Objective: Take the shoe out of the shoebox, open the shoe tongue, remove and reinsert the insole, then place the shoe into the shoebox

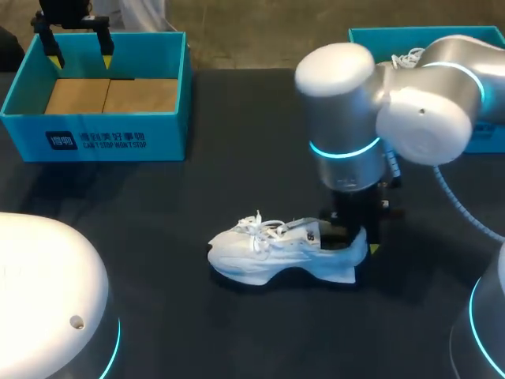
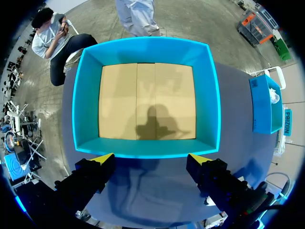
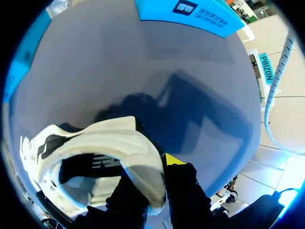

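Shoe [image 1: 276,251], one of two and white, is held just above the dark bench [image 1: 197,316], well apart from two teal boxes at the far edge. The right hand [image 3: 151,177] is clamped on its heel rim. The left hand [image 2: 151,158] hangs with fingers apart over the left shoebox [image 1: 95,140], whose brown floor shows. The right shoebox [image 1: 371,35] sits behind the right arm.

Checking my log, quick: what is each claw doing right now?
Left claw: open, holding nothing, above the shoebox.
Right claw: closed on the heel of the shoe.
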`<action>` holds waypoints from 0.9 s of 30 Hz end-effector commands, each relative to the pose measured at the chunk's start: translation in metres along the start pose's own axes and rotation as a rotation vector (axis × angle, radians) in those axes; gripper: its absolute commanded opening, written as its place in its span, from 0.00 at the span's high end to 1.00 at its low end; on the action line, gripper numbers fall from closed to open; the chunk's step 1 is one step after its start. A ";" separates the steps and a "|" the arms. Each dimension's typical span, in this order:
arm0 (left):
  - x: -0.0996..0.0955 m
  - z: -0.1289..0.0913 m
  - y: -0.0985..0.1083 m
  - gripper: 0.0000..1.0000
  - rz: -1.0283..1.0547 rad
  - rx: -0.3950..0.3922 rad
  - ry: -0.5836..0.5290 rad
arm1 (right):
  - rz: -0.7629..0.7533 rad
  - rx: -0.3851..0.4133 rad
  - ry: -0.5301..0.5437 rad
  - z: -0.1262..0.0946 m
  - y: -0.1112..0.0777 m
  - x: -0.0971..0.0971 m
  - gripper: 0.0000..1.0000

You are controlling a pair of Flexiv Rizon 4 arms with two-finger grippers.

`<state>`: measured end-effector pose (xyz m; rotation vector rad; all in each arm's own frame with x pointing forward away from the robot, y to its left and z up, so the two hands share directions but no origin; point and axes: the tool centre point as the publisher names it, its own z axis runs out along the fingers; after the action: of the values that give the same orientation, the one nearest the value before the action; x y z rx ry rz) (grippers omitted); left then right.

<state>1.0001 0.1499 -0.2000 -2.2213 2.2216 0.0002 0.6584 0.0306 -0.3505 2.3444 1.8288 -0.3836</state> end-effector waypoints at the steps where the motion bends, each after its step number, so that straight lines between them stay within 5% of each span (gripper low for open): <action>1: 0.000 0.000 0.000 0.00 0.000 0.000 0.000 | 0.000 0.003 -0.030 0.007 -0.003 0.013 1.00; 27: 0.000 0.000 0.000 0.00 0.000 0.000 0.000 | -0.011 -0.006 -0.043 0.024 -0.015 0.022 1.00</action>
<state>1.0000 0.1499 -0.2000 -2.2213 2.2215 0.0002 0.6486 0.0434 -0.3761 2.3100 1.8265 -0.4204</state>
